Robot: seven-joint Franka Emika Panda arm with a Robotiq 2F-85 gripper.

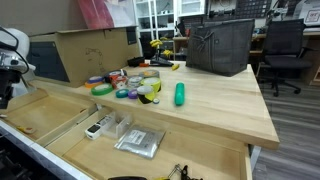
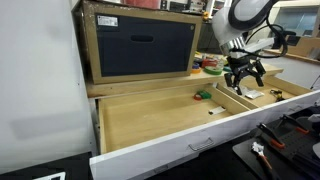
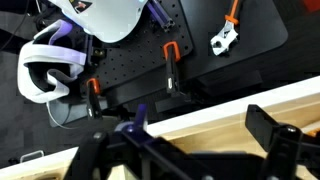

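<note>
My gripper (image 2: 243, 78) hangs open over the right-hand part of a wide, pulled-out wooden drawer (image 2: 150, 118), with nothing between its fingers. In the wrist view the gripper (image 3: 190, 150) spreads wide above the drawer's white front edge (image 3: 205, 108), and its dark right finger (image 3: 272, 130) shows plainly. Small items lie in the drawer: a white piece (image 1: 98, 127) and a silver packet (image 1: 138, 142). The arm (image 1: 10, 55) only shows at the frame's edge in an exterior view.
On the tabletop stand a cardboard box (image 1: 95, 52), tape rolls (image 1: 102, 88), a green cylinder (image 1: 180, 94) and a grey bag (image 1: 220, 45). Below the drawer front lie a black mat (image 3: 190, 50) with orange clamps (image 3: 169, 65), a wrench (image 3: 224, 38) and a white headset (image 3: 45, 75).
</note>
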